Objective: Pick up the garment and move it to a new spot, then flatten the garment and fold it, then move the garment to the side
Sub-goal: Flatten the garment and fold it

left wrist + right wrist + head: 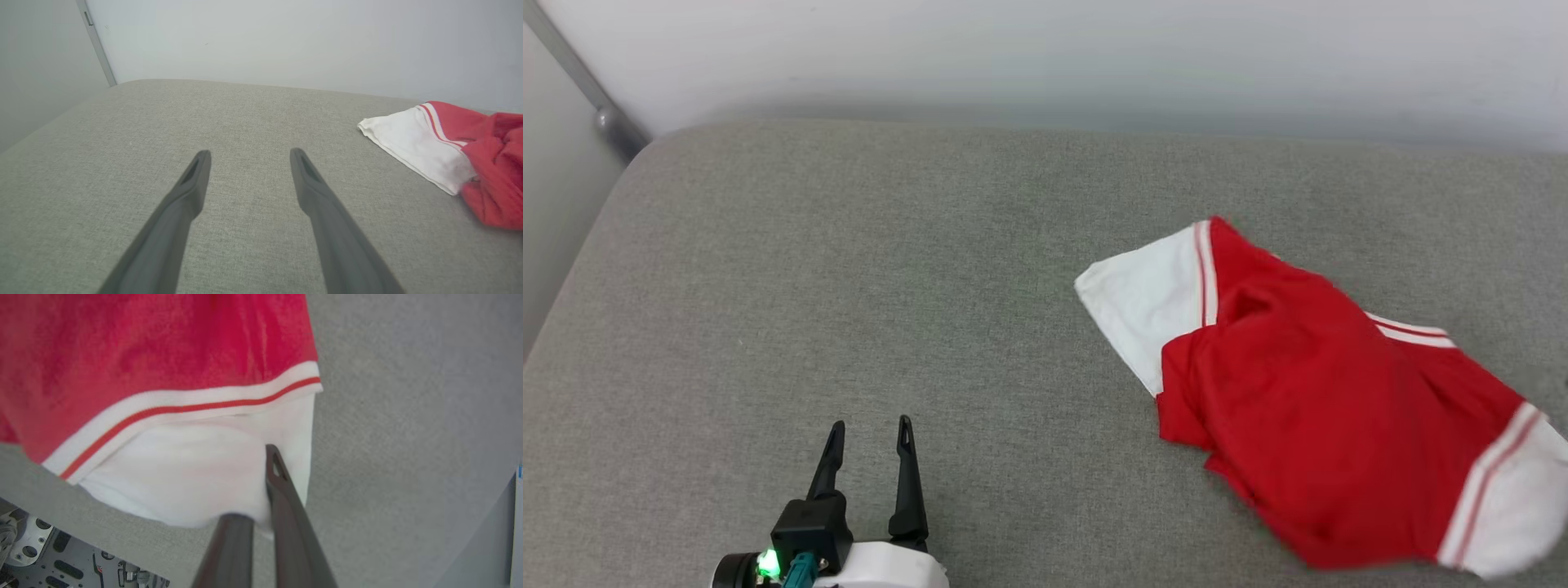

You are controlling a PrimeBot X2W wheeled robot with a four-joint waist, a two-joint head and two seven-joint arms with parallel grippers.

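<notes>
My right gripper is pinched tight on the shirt. Its two dark fingers meet over the hem of one white sleeve, and the cloth bunches over one fingertip. From the head, the shirt sits on the right side of the cushion, well apart from my left gripper. That gripper hovers at the lower left with its fingers spread and nothing between them. In its wrist view, the left gripper points across bare cushion, and the shirt is off to the right.

The shirt is soft red jersey, rumpled and creased, with short white sleeves. A red-and-white striped seam joins each sleeve to the body. The far sleeve lies flat and roughly four-sided. The cushion is grey woven fabric with a rounded far corner. A plain pale wall rises behind it.
</notes>
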